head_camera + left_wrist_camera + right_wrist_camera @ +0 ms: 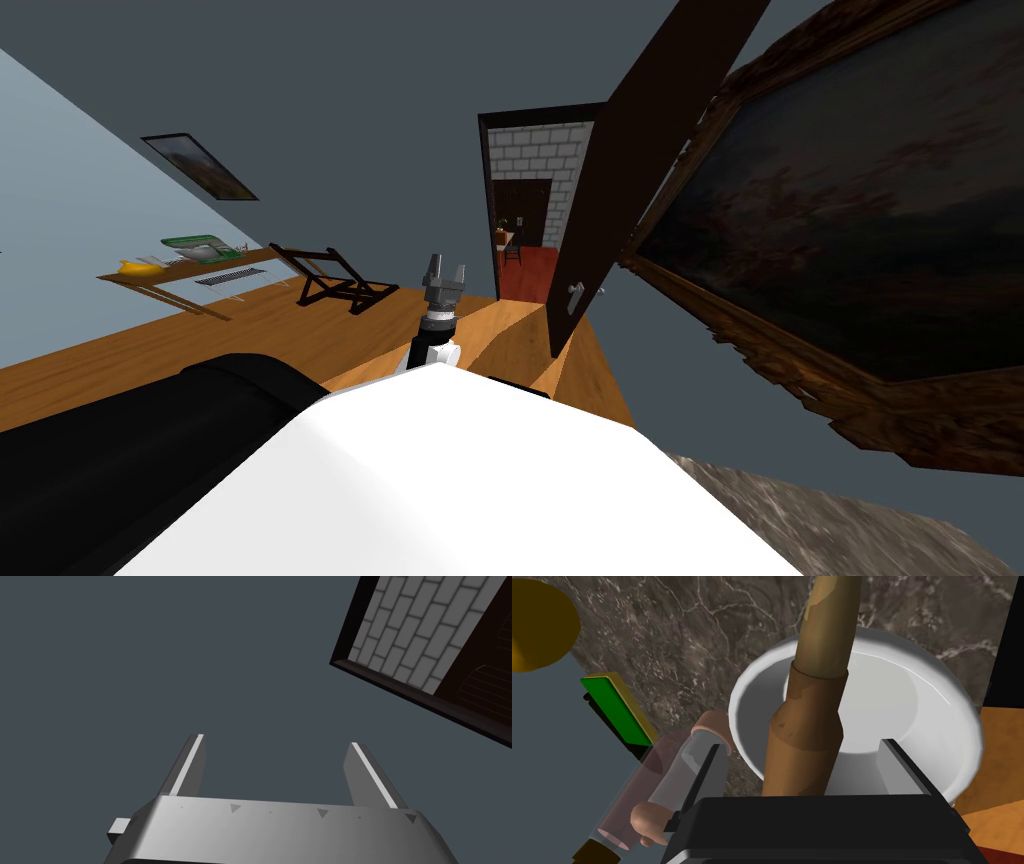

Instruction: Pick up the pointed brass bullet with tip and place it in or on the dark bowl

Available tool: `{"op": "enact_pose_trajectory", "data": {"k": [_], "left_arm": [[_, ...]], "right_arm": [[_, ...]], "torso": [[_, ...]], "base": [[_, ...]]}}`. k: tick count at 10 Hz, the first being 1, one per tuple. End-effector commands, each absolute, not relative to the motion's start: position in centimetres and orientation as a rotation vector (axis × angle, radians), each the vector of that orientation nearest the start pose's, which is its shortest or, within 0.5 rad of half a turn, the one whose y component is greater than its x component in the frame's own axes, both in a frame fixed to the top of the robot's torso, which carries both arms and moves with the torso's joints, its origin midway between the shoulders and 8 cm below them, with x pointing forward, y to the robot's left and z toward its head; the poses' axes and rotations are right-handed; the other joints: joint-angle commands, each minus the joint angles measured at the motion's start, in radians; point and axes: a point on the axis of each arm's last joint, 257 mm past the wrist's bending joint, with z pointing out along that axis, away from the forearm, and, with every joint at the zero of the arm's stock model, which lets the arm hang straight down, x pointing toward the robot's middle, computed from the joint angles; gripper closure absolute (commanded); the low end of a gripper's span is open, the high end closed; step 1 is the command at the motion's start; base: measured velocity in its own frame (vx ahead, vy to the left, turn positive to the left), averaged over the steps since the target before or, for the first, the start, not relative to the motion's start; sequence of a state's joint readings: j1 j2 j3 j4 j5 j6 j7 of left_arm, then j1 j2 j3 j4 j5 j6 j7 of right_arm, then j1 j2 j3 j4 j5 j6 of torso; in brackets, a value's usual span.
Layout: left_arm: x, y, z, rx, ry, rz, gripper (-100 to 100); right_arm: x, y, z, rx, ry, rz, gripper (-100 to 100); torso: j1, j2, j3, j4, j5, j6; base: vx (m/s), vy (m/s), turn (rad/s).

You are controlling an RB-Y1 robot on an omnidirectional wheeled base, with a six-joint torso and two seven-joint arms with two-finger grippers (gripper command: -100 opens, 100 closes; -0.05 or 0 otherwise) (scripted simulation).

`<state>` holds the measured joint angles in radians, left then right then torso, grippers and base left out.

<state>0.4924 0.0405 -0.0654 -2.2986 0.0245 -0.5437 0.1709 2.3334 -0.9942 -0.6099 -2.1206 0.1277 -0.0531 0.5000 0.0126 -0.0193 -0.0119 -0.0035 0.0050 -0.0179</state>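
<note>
The long, brown, brass-toned pointed bullet (812,721) stands between the spread fingers of the right gripper (800,746). Neither blade presses its sides. It sits directly over the hollow of a round bowl (932,721) that is drawn white, not dark, on a dark marbled surface (662,621). By my reading the carry is finished and the release is made or under way; what is left is to confirm that it rests in the bowl and to back the hand off. The bullet's base is hidden behind the gripper's body and its tip runs past the frame edge, so contact with the bowl is unclear. Just left of the head view's centre, the left gripper (443,272) hangs idle, fingers apart.
</note>
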Motion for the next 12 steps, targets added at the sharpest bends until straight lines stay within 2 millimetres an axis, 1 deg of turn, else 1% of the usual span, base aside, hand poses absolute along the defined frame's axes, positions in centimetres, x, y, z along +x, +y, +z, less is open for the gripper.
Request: {"op": "enact_pose_trajectory", "data": {"k": [1, 3, 4, 5, 6, 12], "left_arm": [[33.6, 25.4, 4.2, -0.661, 0.542, -1.564, 0], [33.6, 25.4, 4.2, -0.661, 0.542, -1.564, 0], [33.6, 25.4, 4.2, -0.661, 0.542, -1.564, 0], [33.6, 25.4, 4.2, -0.661, 0.542, -1.564, 0], [33.6, 25.4, 4.2, -0.661, 0.542, -1.564, 0], [33.6, 25.4, 4.2, -0.661, 0.542, -1.564, 0]], "right_arm": [[-16.6, -56.9, -20.2, 0.117, 3.008, -0.576, -100], [-16.6, -56.9, -20.2, 0.117, 3.008, -0.576, -100], [-16.6, -56.9, -20.2, 0.117, 3.008, -0.576, 0], [-17.5, -57.1, -19.4, 0.128, 3.003, -0.575, -100], [-17.4, -57.0, -19.5, 0.127, 3.002, -0.57, -100], [-20.1, -57.2, -17.1, 0.161, 2.988, -0.551, -100]], "torso": [[0.0, 0.0, 0.0, 0.0, 0.0, 0.0], [0.0, 0.0, 0.0, 0.0, 0.0, 0.0], [0.0, 0.0, 0.0, 0.0, 0.0, 0.0], [0.0, 0.0, 0.0, 0.0, 0.0, 0.0], [0.0, 0.0, 0.0, 0.0, 0.0, 0.0], [0.0, 0.0, 0.0, 0.0, 0.0, 0.0]], "base": [[0.0, 0.0, 0.0], [0.0, 0.0, 0.0], [0.0, 0.0, 0.0], [0.004, 0.0, 0.022], [0.005, -0.003, 0.008], [0.004, -0.002, 0.012]]}}
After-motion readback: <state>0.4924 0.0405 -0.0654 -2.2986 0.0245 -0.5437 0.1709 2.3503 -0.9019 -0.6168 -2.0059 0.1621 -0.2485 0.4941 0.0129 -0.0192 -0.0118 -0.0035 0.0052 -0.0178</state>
